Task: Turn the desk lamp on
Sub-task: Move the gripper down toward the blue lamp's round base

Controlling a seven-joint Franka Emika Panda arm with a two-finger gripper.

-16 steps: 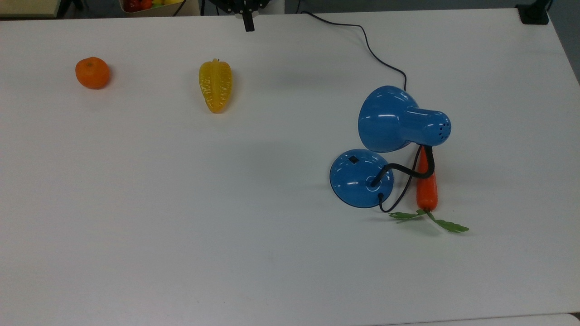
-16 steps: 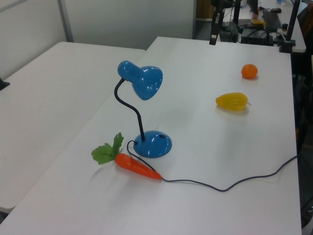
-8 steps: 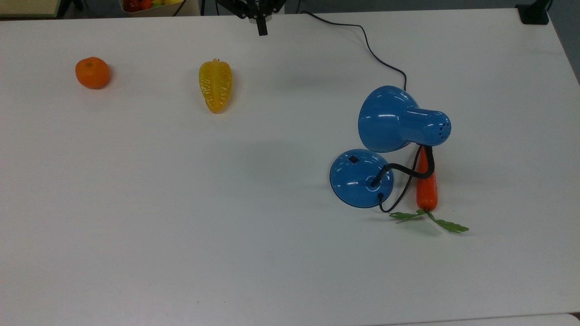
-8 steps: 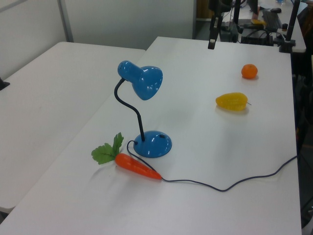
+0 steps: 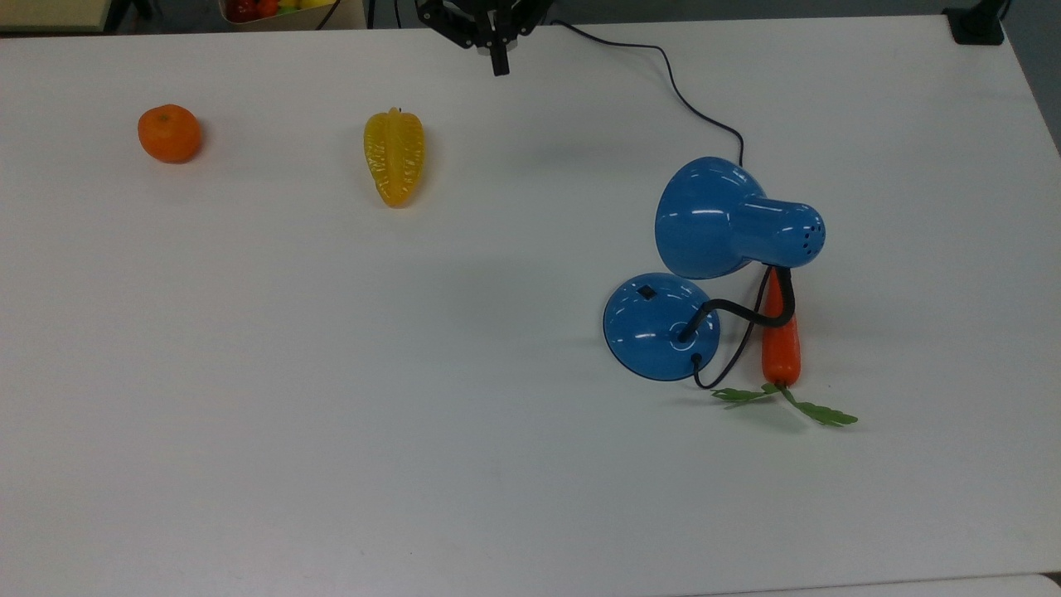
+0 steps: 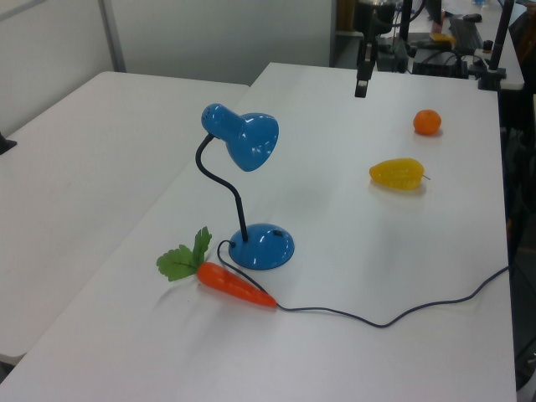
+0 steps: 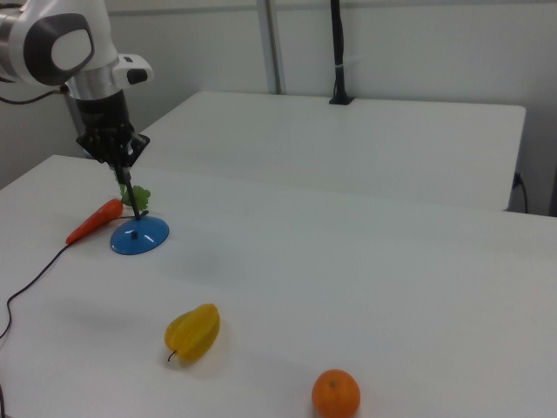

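On the smooth white table (image 5: 249, 373), left to right in the top view: a round orange (image 5: 169, 133), a ribbed yellow starfruit (image 5: 394, 157), then the gripper (image 5: 500, 65), fingers pressed together, holding nothing. The desk lamp (image 5: 713, 249), glossy blue with bell shade, domed base and black bendy neck, stands well apart from the gripper, toward the top view's lower right. A carrot (image 5: 781, 344) lies beside its base.

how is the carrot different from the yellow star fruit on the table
The carrot is orange-red with green leaves; the star fruit is yellow and leafless. The carrot is slim and smooth, the star fruit fatter and ridged. The carrot lies beside the desk lamp base, under its neck; the star fruit lies alone. Both lie flat.
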